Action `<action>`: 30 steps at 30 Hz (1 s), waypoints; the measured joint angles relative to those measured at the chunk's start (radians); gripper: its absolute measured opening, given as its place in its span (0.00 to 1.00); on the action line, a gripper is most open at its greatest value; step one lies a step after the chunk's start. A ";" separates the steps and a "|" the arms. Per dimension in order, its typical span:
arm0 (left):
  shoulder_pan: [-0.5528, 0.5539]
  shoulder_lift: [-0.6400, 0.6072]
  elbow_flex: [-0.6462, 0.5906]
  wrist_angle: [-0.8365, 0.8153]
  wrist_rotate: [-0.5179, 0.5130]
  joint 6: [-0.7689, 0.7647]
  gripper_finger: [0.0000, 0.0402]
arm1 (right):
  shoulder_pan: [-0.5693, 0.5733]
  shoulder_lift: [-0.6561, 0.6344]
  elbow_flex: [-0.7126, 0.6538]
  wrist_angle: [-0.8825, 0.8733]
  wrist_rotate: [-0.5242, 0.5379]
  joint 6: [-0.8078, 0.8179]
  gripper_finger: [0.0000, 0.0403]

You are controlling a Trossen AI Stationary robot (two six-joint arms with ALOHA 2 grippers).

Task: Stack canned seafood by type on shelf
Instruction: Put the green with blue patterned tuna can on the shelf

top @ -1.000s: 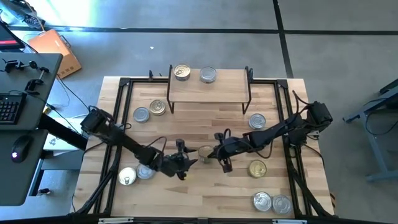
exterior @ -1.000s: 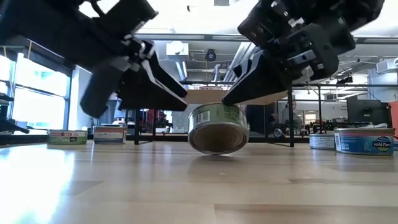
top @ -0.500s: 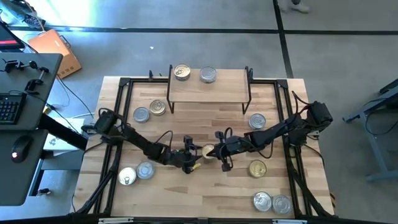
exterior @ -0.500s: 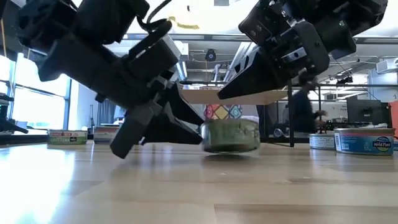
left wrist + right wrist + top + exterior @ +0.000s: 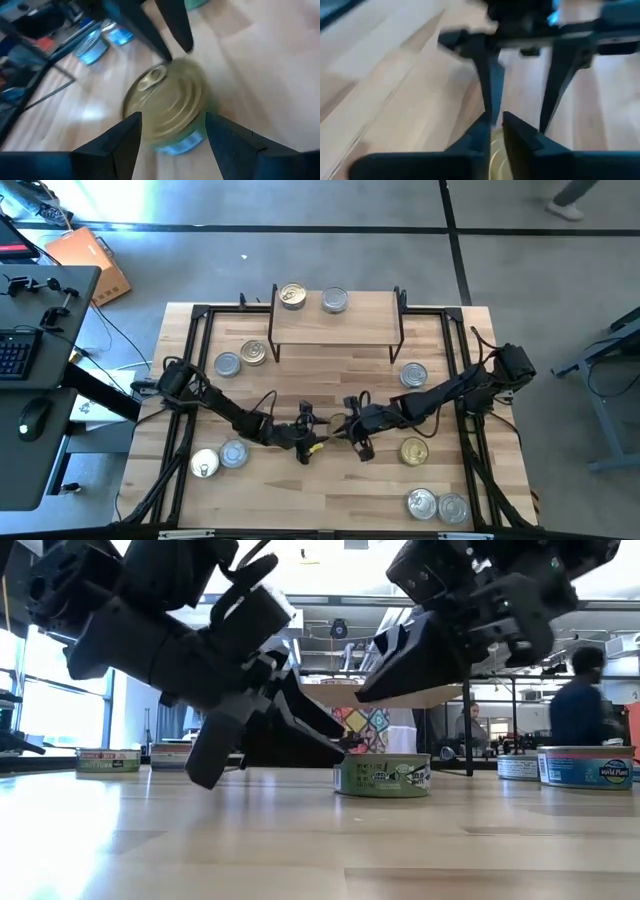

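- A green-label tin (image 5: 382,777) is seen flat on the wooden surface (image 5: 330,490), near the middle, in front of the shelf (image 5: 335,322). Its gold lid (image 5: 167,102) with a pull tab is seen in the left wrist view.
- The left pincer (image 5: 172,132) is about half open, with its fingertips just beside this tin, not around it. It cannot be told if the fingers touch it.
- The right pincer (image 5: 496,131) is placed just above the same tin, from the other side. Its fingers are seen close together with only a thin gap, and nothing is gripped between them.
- In the high view the two pincers are seen tip to tip at the middle of the surface, the left pincer (image 5: 308,438) beside the right pincer (image 5: 350,432).
- Two tins (image 5: 292,296) are set on top of the shelf, one gold and one silver, side by side.
- Two more tins (image 5: 241,359) are found on the surface to the left of the shelf.
- Two tins (image 5: 219,459) are found near the front left, by the left arm.
- One silver tin (image 5: 413,375) and one gold tin (image 5: 414,451) are found on the right side.
- Two silver tins (image 5: 437,505) are found touching at the front right corner.
- A person (image 5: 575,710) is seen in the room behind the surface.
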 joint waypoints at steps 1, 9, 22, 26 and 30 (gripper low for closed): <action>0.004 0.000 0.000 0.002 0.022 -0.007 0.53 | 0.008 0.000 0.015 -0.049 -0.014 -0.013 0.17; 0.026 0.000 0.000 0.008 0.070 -0.025 0.53 | 0.085 0.022 -0.008 -0.203 0.116 -0.145 0.39; 0.016 0.000 0.000 0.029 0.101 0.348 0.53 | 0.053 0.085 -0.043 -0.031 0.224 -0.116 0.03; 0.019 -0.003 0.000 0.028 0.104 0.421 0.53 | 0.040 0.084 -0.039 -0.027 0.225 -0.051 0.04; 0.018 -0.004 0.002 0.030 0.100 0.484 0.53 | 0.040 0.074 -0.008 -0.066 0.219 -0.006 0.01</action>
